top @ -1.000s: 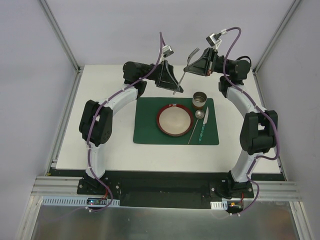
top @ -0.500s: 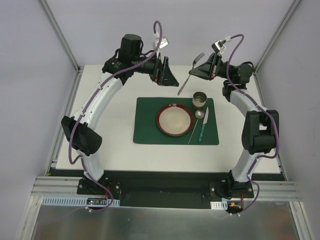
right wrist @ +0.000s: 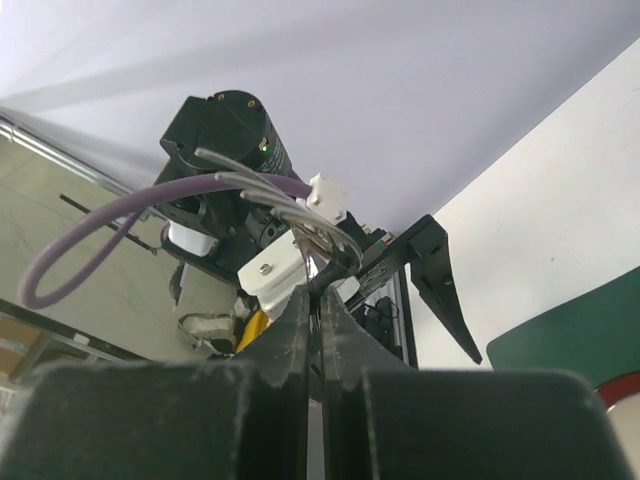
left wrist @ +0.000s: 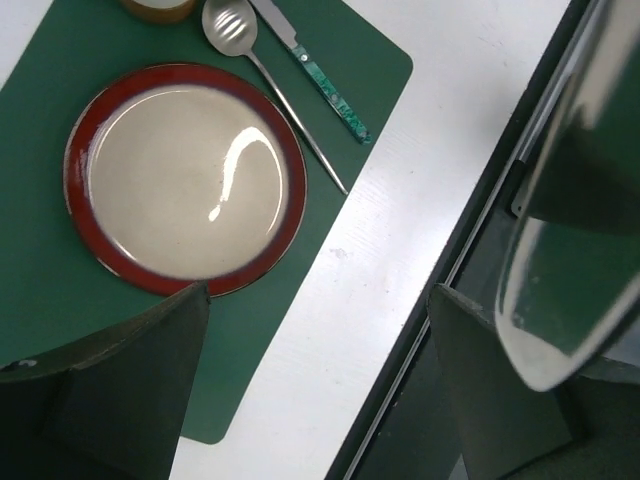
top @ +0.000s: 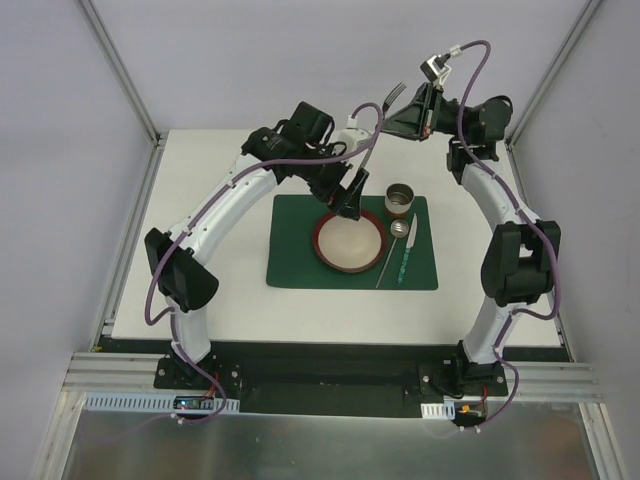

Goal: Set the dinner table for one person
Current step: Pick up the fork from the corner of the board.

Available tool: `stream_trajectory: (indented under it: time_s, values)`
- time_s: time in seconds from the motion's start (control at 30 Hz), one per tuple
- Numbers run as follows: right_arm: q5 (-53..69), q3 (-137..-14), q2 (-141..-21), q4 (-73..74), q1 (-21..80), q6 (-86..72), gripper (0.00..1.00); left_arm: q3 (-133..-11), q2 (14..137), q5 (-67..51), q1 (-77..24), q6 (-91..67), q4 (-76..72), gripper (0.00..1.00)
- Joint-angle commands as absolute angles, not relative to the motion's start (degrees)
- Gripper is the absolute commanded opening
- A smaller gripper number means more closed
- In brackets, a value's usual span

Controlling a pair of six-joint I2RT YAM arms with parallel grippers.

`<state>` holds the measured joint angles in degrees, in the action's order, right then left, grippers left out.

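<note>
Top external shows left claw (top: 346, 202) spread above dinner table (top: 220, 290), right claw (top: 396, 122) apparently pinching fork (top: 393, 95).

Placemat (top: 295, 255): dark green.
Plate (left wrist: 185, 180): red-rimmed, on placemat centre.
Cup (top: 401, 200): metal, far right corner.
Spoon (left wrist: 280, 96), knife (left wrist: 312, 70): right of plate.
Fork (top: 396, 92): aloft, tilted.

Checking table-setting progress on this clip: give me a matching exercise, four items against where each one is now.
Items:
1. plate
2. cup
3. spoon
4. fork

Places:
A. held in the air by the shut right tool
B. centre of the green placemat
C. between plate and knife
D. far right corner of the placemat

Pairs: 1-B, 2-D, 3-C, 4-A
</note>
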<state>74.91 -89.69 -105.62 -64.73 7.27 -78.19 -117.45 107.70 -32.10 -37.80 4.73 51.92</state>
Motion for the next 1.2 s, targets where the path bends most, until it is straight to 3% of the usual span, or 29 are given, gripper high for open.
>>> stream_trajectory:
  time_s: [0.0, 0.07, 0.17, 0.2, 0.23, 0.47, 0.83, 1.17]
  values:
    - [75.23, -97.63, -104.33, -49.9, 7.56, -68.26, 0.01, -120.85, 106.44, -29.09, -37.44, 6.59, 55.02, 0.88]
    - [75.06, -100.71, -103.02, -38.3, 7.3, -59.73, 0.01, -121.99, 105.65, -28.22, -37.44, 6.42, 55.02, 0.88]
    - [70.59, -112.72, -102.48, -0.03, 6.42, -28.75, 0.01, -123.22, 103.98, -27.78, -37.44, 6.42, 54.93, 0.89]
    - [66.4, -118.25, -103.0, 21.58, 6.59, -21.43, 0.01, -123.57, 103.28, -27.6, -37.44, 6.42, 55.02, 0.89]
    - [65.23, -122.56, -103.53, 27.8, 6.77, -16.31, 0.01, -123.66, 102.92, -27.6, -37.44, 6.33, 54.85, 0.89]
    - [57.84, -123.66, -100.11, 34.71, 6.77, -8.45, 0.01, -123.4, 100.46, -25.4, -37.35, 7.12, 54.93, 0.89]
    - [45.89, -113.56, -92.73, 39.11, 8.96, -4.04, 0.01, -121.38, 95.71, -21.1, -37.09, 6.15, 46.33, 0.89]
    - [39.03, -112.76, -90.7, 40.61, 16.6, -2.99, 0.01, -113.74, 97.21, -27.85, -37.35, 3.96, 37.54, 0.87]
